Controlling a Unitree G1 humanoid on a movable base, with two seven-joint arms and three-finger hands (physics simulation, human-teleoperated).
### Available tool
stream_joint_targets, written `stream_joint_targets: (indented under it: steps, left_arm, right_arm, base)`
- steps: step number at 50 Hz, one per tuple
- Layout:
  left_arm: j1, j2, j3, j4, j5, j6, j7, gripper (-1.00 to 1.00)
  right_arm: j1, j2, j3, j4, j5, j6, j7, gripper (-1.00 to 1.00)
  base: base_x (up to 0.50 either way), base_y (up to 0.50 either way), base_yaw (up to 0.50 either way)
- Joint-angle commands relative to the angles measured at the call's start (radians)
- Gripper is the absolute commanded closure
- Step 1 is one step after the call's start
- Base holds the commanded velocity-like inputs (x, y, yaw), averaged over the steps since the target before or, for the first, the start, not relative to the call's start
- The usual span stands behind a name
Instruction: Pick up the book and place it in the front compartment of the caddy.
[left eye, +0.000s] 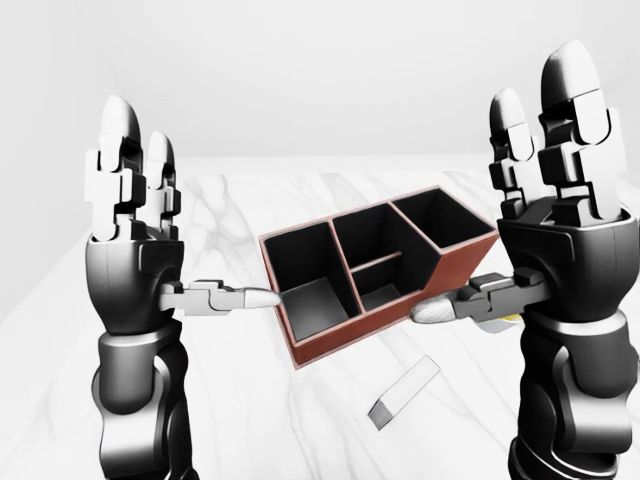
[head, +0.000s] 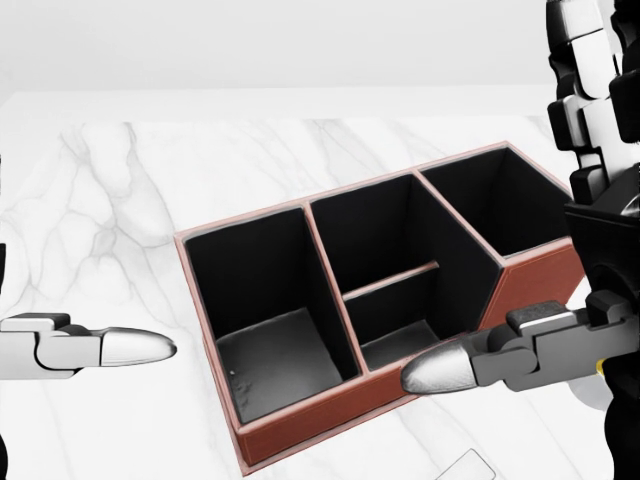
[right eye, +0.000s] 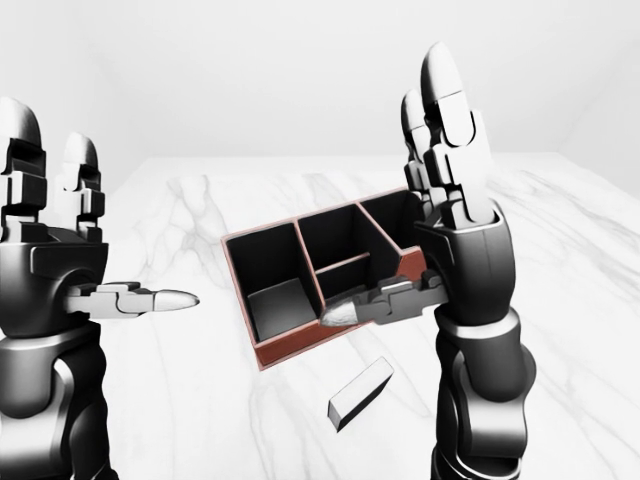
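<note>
The caddy (left eye: 455, 268) is a red-brown box with black compartments, standing at an angle on the marble table in the middle of the left-eye view. All its compartments look empty. The book (left eye: 403, 392) is a small pale slab lying flat on the table just below the caddy, between my two arms. My left hand (left eye: 195, 205) is raised left of the caddy, fingers straight up, thumb pointing at it, open and empty. My right hand (left eye: 495, 190) is raised right of the caddy, open and empty, with its thumb in front of the caddy's lower right wall.
The white marble table (left eye: 250, 200) runs to a far edge near the top of the view, with a plain pale wall behind. A small yellow thing (left eye: 508, 318) peeks out behind my right thumb; I cannot tell what it is.
</note>
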Motion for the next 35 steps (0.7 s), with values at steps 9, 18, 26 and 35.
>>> stream_joint_targets:
  steps: [9,18,26,35]
  left_arm:
    - [-0.002,0.002,0.002,0.001,-0.001,0.000,-0.001,-1.00]
    - [-0.003,0.002,-0.001,-0.001,0.001,0.000,0.000,-1.00]
    - [-0.004,0.002,0.000,-0.003,0.001,0.000,0.000,-1.00]
    - [-0.003,0.000,-0.003,-0.002,0.002,0.000,-0.001,-1.00]
  right_arm:
    - [0.023,-0.005,0.037,-0.117,-0.193,0.000,0.130,-1.00]
    - [0.024,-0.002,0.042,-0.162,-0.250,0.000,0.179,-1.00]
    - [0.041,-0.007,0.048,-0.169,-0.318,0.000,0.210,-1.00]
    - [0.078,0.012,0.072,-0.225,-0.421,0.000,0.300,-1.00]
  base:
    - [0.00,0.00,0.00]
    - [0.00,0.00,0.00]
    - [0.17,0.00,0.00]
    - [0.00,0.00,0.00]
